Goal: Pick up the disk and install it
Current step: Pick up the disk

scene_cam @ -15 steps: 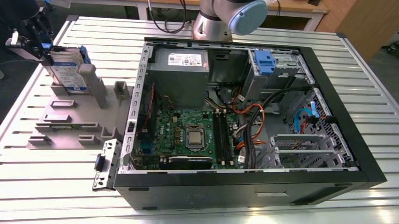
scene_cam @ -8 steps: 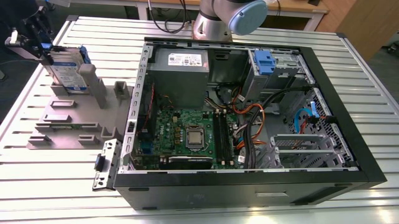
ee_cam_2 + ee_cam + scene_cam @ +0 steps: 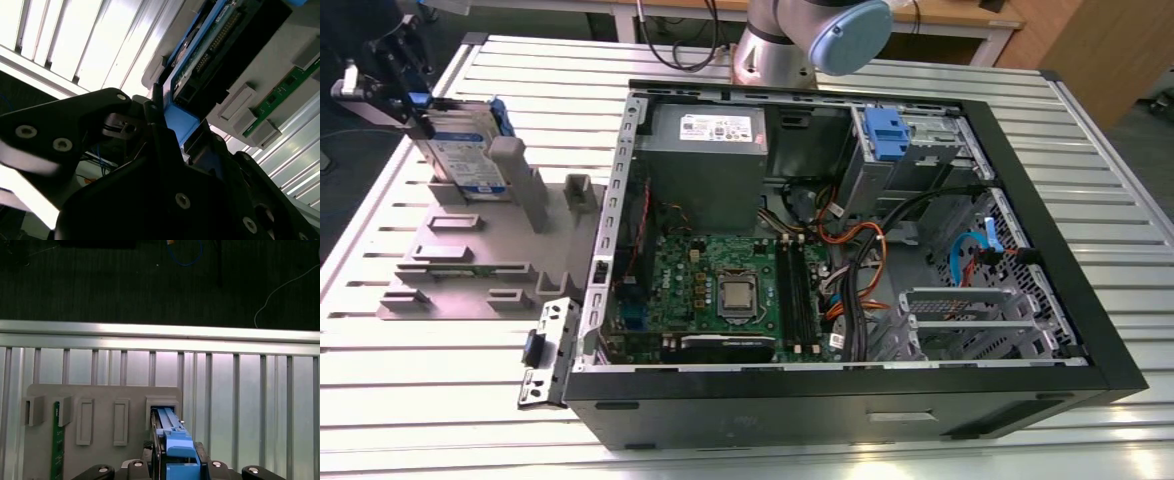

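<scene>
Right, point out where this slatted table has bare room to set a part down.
Free: the slatted aluminium table on the camera side of the grey plastic fixture block, and the strip on the exterior view's right of the open black computer case. Crowded: the fixture's slots, where the silver disk stands, and inside the case.

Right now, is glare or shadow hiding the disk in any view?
Exterior view: glare washes the table slats, but the disk is readable. Second wrist view: slats blown out, the gripper a dark mass, disk edge legible. First wrist view: even light, its blue rail clear.
</scene>
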{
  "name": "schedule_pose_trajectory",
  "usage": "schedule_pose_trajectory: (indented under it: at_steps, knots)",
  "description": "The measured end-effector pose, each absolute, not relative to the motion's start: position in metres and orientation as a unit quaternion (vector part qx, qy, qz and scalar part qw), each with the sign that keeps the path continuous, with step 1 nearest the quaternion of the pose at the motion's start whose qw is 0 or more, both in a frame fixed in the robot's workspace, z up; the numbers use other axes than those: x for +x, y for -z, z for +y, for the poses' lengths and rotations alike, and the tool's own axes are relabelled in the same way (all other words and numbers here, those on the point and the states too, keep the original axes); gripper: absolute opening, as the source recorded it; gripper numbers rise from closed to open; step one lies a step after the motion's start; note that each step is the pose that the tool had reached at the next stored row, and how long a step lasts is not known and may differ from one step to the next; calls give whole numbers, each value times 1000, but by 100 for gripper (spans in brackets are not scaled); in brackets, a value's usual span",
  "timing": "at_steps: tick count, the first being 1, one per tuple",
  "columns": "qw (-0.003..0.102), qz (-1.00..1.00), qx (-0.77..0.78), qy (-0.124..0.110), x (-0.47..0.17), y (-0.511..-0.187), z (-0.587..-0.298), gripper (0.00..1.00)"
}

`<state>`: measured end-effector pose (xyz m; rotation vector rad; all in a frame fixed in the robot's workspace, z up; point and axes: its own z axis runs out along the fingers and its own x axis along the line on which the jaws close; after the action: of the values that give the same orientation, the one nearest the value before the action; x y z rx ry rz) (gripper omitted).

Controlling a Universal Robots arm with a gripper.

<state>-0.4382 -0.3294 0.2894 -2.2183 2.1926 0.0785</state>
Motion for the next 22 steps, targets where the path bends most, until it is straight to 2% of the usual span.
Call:
schedule_pose_trajectory:
  at_steps: [1,2,22]
  knots:
    - [11,703,-711,-25,-438,-289,-329,43]
    - [11,703,-711,-25,-438,-289,-329,37]
    - [11,703,-711,-25,-438,-291,-329,37]
